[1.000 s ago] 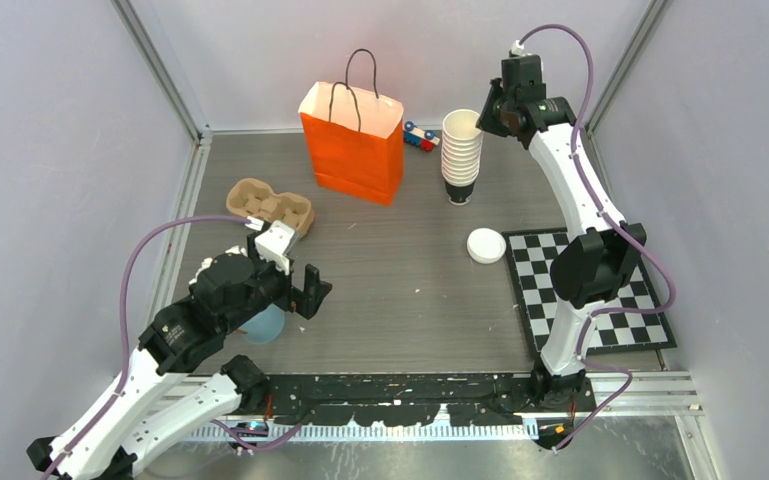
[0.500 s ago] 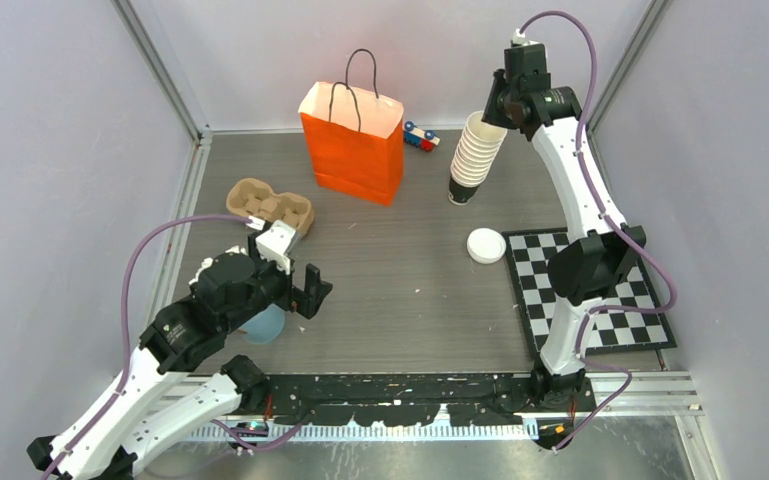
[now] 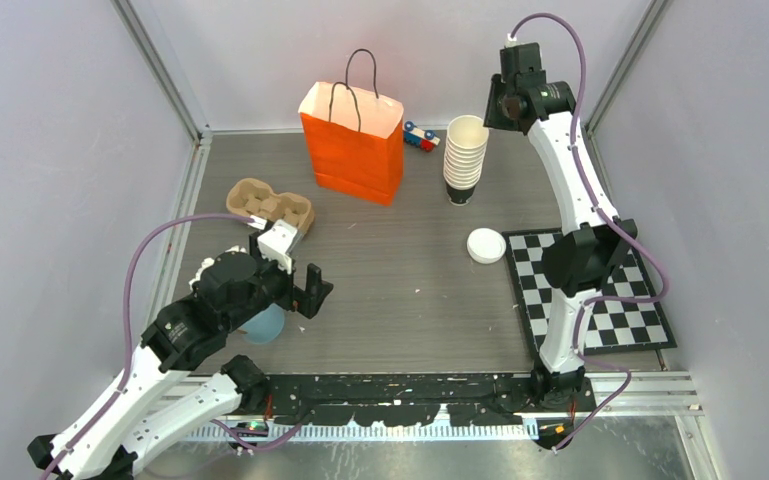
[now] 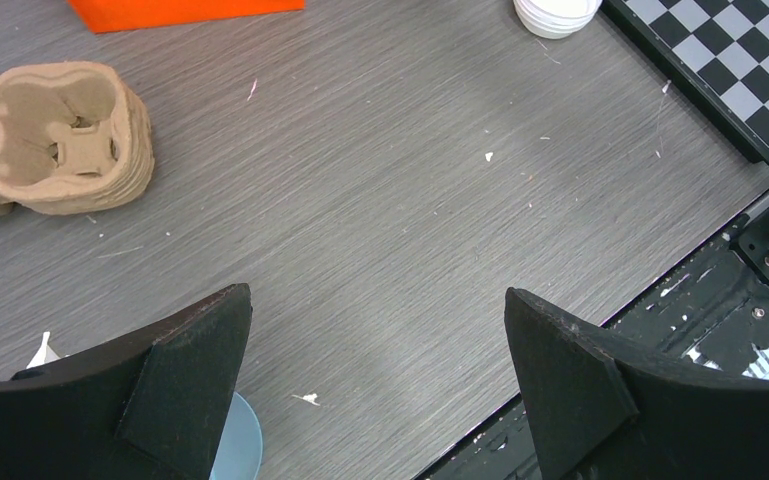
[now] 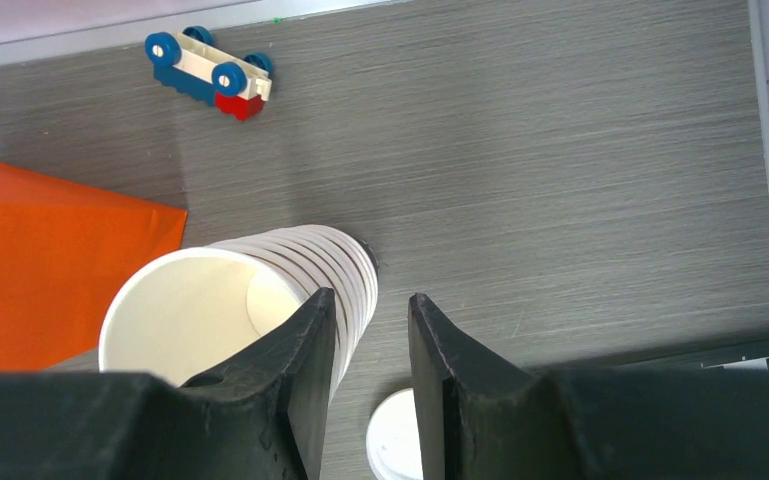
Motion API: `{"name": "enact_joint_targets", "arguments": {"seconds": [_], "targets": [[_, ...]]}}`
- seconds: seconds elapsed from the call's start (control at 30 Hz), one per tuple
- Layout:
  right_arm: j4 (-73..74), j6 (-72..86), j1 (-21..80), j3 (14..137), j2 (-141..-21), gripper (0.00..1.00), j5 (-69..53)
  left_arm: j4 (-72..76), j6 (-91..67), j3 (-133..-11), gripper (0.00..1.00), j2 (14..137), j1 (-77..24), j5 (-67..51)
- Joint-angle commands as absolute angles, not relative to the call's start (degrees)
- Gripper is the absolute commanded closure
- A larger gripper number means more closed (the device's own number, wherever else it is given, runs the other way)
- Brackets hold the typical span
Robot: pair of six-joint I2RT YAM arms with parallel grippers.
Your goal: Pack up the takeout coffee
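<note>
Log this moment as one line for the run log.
left gripper open, over table | right gripper narrowly open, empty, at cup stack rim | stack of white lids by chessboard, unpacked | bag upright

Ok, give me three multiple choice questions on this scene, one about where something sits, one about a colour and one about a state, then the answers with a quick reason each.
1. Where is the stack of white lids?
A) on top of the cup stack
B) on the table beside the chessboard
C) in the cardboard carrier

2. What colour is the paper bag?
A) orange
B) green
C) black

3. How do the left fingers stand?
A) shut on a cup
B) shut on a toy car
C) wide apart, holding nothing

Answers:
1. B, since the overhead view shows it on grey tabletop at the board's far left corner.
2. A, since its sides are bright orange, with a white inside and black handles.
3. C, since the left wrist view shows only bare table between them.
</note>
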State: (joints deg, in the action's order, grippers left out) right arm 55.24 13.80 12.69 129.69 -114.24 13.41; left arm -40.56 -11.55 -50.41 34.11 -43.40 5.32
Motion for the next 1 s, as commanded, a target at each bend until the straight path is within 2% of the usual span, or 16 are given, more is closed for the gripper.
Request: {"name": "enact_joint_targets", "arguments": {"seconds": [0.0, 0.47, 0.83, 0.97], "targets": [[55.5, 12.3, 12.9, 132.7, -114.8, 0.62, 13.1, -38.8, -11.1, -50.4, 0.0, 34.4, -43.6, 5.5], [56.1, 12.1, 13.0, 136.1, -113.4, 0.62, 15.6, -38.8, -11.2, -50.3, 0.0, 34.4, -43.5, 5.2], [55.4, 9.0, 14.4, 133.2, -111.1, 0.62, 3.3, -38.9, -11.2, -50.4, 0.0, 34.6, -43.5, 5.2], [55.5, 6.8, 17.0, 133.3, -111.2, 0.62, 3.7, -38.9, -11.2, -50.3, 0.0, 34.6, -43.6, 5.2]]}}
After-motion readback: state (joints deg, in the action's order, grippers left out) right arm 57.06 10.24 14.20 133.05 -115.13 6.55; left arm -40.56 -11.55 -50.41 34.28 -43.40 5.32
